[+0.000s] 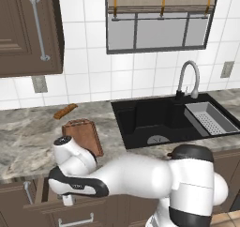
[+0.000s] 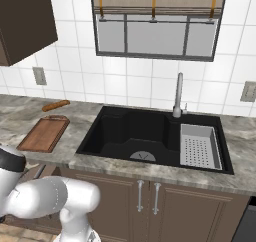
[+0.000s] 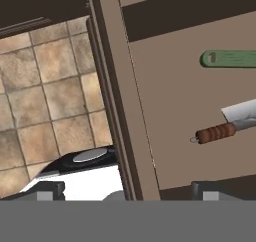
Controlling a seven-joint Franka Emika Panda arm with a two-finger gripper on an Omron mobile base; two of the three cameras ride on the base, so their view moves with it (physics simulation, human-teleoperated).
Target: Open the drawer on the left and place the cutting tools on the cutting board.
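Note:
The drawer (image 1: 55, 203) under the left counter stands pulled out, its silver bar handle (image 1: 75, 220) at the front. My gripper (image 1: 68, 201) hangs open just above it. In the hand view the gripper (image 3: 129, 192) straddles the drawer's front wall (image 3: 112, 86), one fingertip over the floor, the other over the drawer bottom. Inside lie the cutting tools: a green handle (image 3: 231, 58), its head cut off by the frame, and a pale flat blade with a brown ribbed grip (image 3: 216, 132). Nothing sits between the fingers. The cutting board (image 1: 84, 136) (image 2: 44, 134) rests bare on the counter above.
An orange-brown bread stick (image 1: 65, 111) (image 2: 55, 105) lies behind the board near the wall. The black sink (image 1: 154, 120) with a grey strainer tray (image 1: 210, 118) and tap (image 2: 178, 95) lies to the right. Tan floor tiles (image 3: 45, 96) show below the drawer.

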